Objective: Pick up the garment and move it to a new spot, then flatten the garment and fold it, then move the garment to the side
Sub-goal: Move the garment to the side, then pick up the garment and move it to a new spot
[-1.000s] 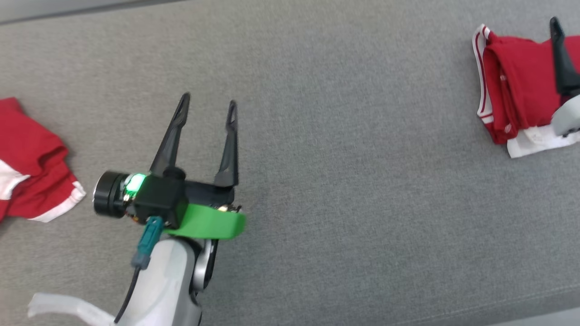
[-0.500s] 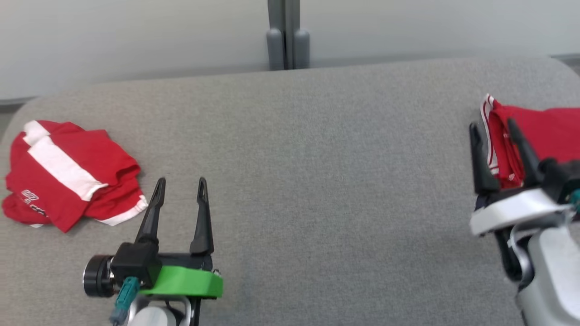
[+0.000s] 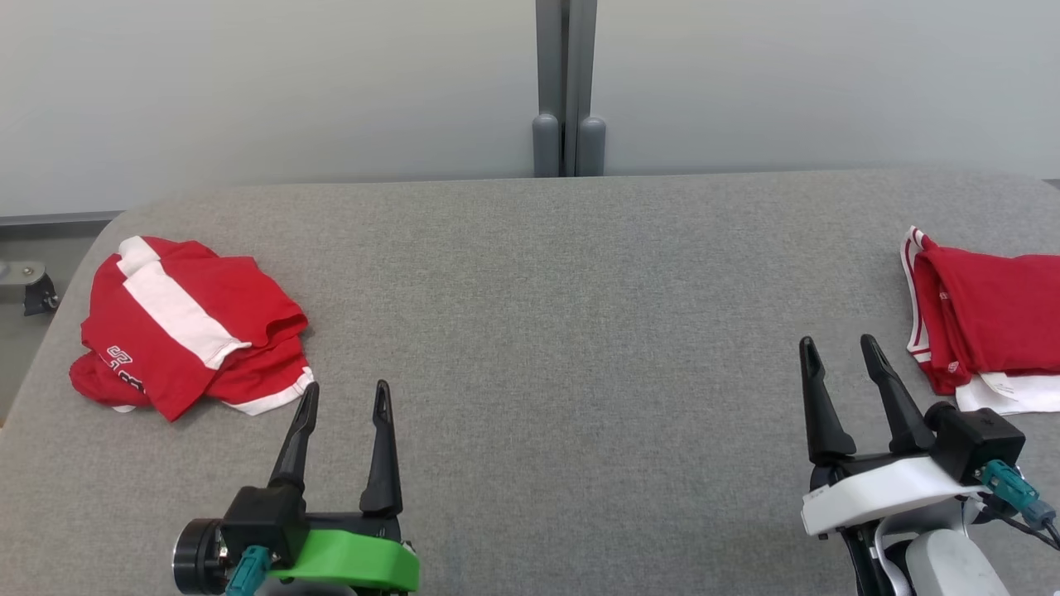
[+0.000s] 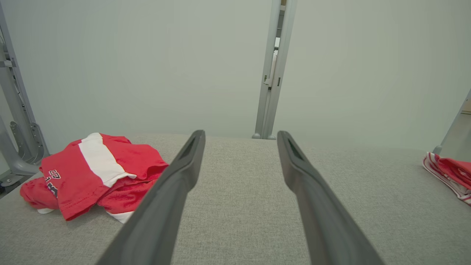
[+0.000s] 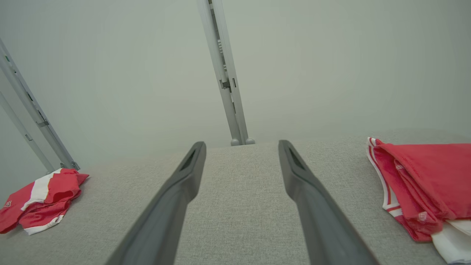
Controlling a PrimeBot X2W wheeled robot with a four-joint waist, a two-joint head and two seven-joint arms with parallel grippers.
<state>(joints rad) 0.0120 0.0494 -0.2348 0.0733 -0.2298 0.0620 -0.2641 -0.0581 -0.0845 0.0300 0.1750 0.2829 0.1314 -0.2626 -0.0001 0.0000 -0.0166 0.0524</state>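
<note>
Since the earlier frames the head camera has been raised, so that a pale wall and a grey post are now seen behind the table, and the right gripper has been drawn off the folded garment, which it overlapped a second ago. That red garment with white trim is laid at the right edge of the grey fabric-covered table, folded into a compact stack with a white layer showing at its near side. The right gripper is held just beside it, clear of the cloth, its two dark fingers spread apart with nothing between them. The left gripper is likewise spread wide and empty, near the front left of the table. A crumpled garment, red with a white band and some lettering, is heaped near the table's left end, just beyond and to the left of the left fingertips and not touched by them. Both garments are seen again past the splayed fingers in the left wrist view and past the fingers in the right wrist view.
</note>
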